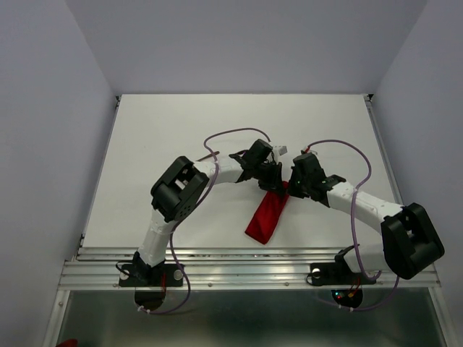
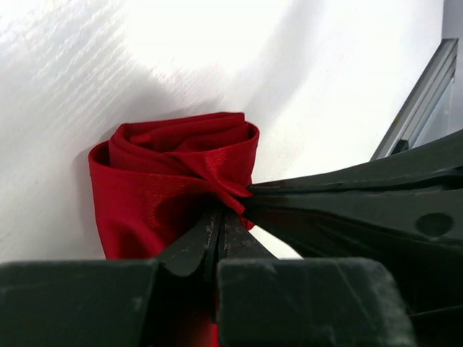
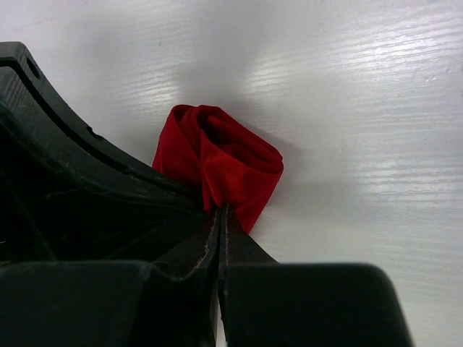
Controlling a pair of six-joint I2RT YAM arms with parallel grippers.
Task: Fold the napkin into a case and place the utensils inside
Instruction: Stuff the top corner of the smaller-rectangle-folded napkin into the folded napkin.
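Left tool (image 2: 221, 211): your left wrist view shows its fingers pressed almost together, nipping one lip of the napkin (image 2: 170, 177).
Napkin: from above you see a narrow red strip lying slanted on the bench (image 1: 181, 130), its far end tucked between both tools. Only the wrist views show you that this end is a layered, hollow mouth.
Right tool (image 3: 223, 211): closed tight, pinching the opposite lip. The overhead view hides this grip from you behind the wrists.
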